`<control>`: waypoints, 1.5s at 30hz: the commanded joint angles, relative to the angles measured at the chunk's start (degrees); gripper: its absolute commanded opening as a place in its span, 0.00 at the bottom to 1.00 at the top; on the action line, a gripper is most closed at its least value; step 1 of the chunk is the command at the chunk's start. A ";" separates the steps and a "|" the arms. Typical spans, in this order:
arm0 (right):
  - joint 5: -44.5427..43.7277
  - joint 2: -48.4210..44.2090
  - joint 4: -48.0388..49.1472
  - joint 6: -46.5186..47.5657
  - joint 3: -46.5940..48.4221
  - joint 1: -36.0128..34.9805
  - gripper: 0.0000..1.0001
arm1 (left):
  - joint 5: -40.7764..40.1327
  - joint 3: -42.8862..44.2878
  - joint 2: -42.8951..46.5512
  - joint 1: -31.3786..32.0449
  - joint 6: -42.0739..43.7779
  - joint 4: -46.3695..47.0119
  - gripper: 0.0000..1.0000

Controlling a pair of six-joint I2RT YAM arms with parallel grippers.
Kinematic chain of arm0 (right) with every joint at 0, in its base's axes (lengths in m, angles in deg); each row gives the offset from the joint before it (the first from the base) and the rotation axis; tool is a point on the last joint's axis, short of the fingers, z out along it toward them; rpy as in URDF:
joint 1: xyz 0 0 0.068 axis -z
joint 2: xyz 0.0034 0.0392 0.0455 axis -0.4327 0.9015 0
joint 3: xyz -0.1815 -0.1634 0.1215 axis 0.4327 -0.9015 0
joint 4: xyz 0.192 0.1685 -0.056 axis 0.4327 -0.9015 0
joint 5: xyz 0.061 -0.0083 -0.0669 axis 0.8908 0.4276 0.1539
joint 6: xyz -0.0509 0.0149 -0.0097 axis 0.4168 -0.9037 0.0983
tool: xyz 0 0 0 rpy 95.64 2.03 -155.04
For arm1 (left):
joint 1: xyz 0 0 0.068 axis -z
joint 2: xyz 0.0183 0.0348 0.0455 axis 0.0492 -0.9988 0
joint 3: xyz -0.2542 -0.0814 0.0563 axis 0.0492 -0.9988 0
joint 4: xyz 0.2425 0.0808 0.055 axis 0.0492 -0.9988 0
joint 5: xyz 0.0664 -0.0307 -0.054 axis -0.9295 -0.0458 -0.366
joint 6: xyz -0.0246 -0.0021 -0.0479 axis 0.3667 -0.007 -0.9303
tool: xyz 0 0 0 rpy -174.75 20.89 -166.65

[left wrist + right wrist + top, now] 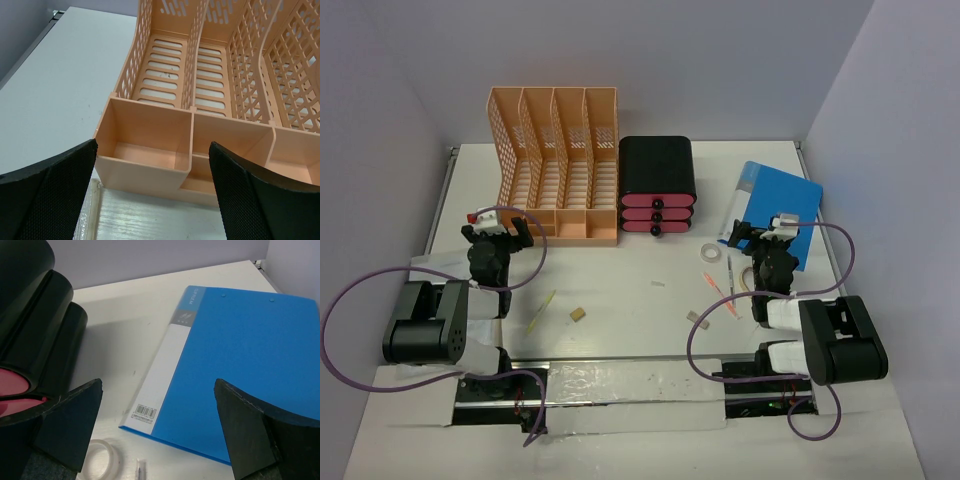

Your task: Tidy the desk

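The desk (650,290) is a wide white tabletop with metal edge rails. My left gripper (498,232) hovers open at the left, in front of a peach lattice file rack (560,165). In the left wrist view the gripper (152,150) frames the rack's front left bin (145,145) with nothing between its fingers. My right gripper (768,238) is open at the near edge of a blue folder (775,205). The right wrist view shows the gripper (157,385) empty above the folder (240,370), with a clear tape roll (102,460) just below it.
A black box with pink drawers (658,185) stands right of the rack. Loose on the desk lie a tape roll (709,252), pens (720,290), a yellow-green pen (542,311), a tan eraser (578,314) and a small scrap (698,320). Walls close in on three sides.
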 commanded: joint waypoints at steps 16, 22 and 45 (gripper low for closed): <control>-1.69 -18.22 -54.70 -18.24 26.19 -0.29 0.97 | 12.70 16.63 20.08 -2.77 4.47 -36.65 0.90; 3.45 -23.28 -81.69 -29.20 37.44 -3.71 0.77 | 31.59 33.28 34.09 -2.65 26.98 -95.41 0.83; -11.21 -13.55 -96.02 -48.67 40.95 -39.43 0.68 | 9.48 22.89 23.94 18.32 33.90 -112.80 0.71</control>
